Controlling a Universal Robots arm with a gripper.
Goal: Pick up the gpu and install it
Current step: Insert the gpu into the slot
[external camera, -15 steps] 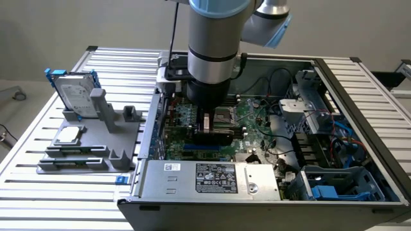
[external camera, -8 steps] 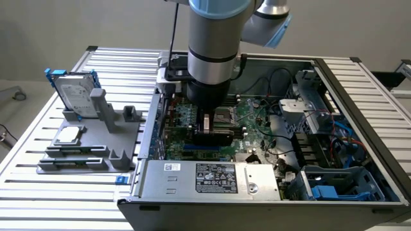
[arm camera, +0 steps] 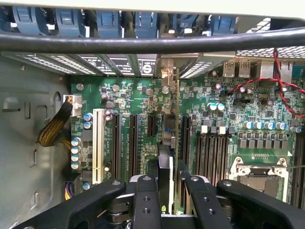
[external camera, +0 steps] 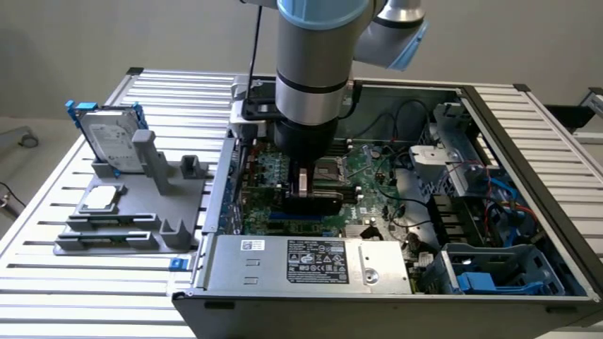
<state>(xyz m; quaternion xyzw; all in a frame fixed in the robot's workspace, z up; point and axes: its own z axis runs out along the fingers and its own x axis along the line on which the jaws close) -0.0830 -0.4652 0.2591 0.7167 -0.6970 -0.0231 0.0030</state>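
The gpu [arm camera: 167, 143] stands on edge over the green motherboard [arm camera: 128, 95], among the black expansion slots. It is seen edge-on, its silver end bracket [arm camera: 167, 71] at the case's rear slot openings. My gripper [arm camera: 171, 193] is shut on the gpu, one black finger [arm camera: 145, 200] on each side of the thin card. In the exterior view the gripper [external camera: 309, 185] reaches down from the arm into the open computer case [external camera: 527, 141], over the motherboard; the arm hides only part of the card there.
A white slot [arm camera: 98, 145] lies beside the black ones, memory slots [arm camera: 212, 152] and the processor socket [arm camera: 259, 174] on the other side. A red cable [arm camera: 281, 81] crosses nearby. Outside the case, a grey fixture [external camera: 132, 219] holds a hard drive [external camera: 111, 138] and a silver chip [external camera: 102, 199].
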